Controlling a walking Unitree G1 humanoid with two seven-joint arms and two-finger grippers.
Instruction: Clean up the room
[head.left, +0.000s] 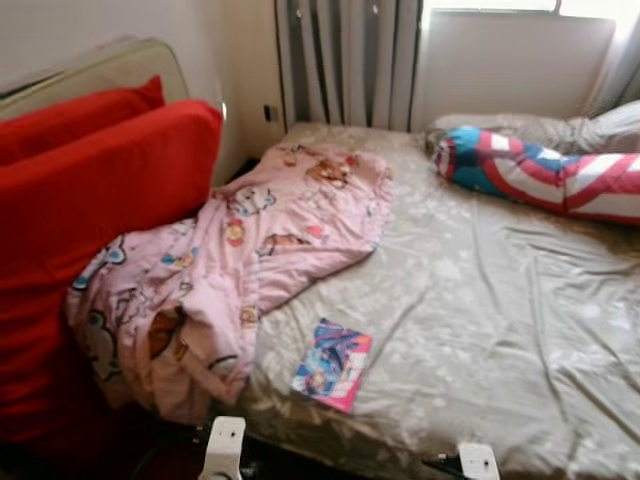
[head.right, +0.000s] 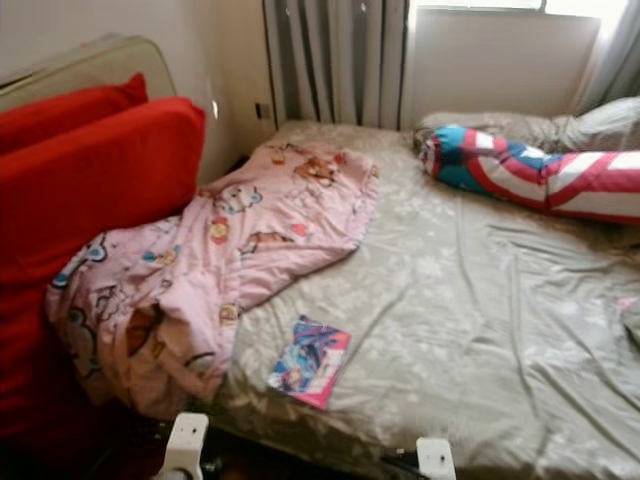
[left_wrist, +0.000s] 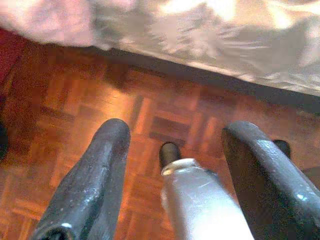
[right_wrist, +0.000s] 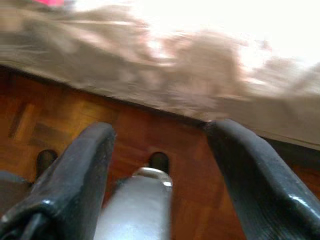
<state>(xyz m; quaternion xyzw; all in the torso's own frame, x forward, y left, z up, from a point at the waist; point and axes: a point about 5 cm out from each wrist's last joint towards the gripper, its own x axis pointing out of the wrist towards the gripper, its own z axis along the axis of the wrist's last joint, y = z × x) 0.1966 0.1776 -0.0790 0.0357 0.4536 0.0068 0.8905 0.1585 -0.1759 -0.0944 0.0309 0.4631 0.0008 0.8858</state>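
Note:
A crumpled pink cartoon blanket (head.left: 240, 250) lies across the left side of the bed and hangs over its front corner. A colourful thin book (head.left: 332, 364) rests flat on the grey-beige flowered sheet (head.left: 480, 310) near the bed's front edge. At the back right lies a long red, white and blue bolster (head.left: 545, 175). My left gripper (left_wrist: 177, 132) hangs low over the parquet beside the bed edge, open, with nothing between its fingers. My right gripper (right_wrist: 160, 131) is likewise open and empty above the floor by the bed's side.
Large red cushions (head.left: 80, 190) lean against a padded headboard (head.left: 120, 65) on the left. Grey curtains (head.left: 345, 60) and a window wall stand behind the bed. A grey pillow (head.left: 560, 128) lies behind the bolster. Brown parquet floor (left_wrist: 75, 100) runs along the bed's front.

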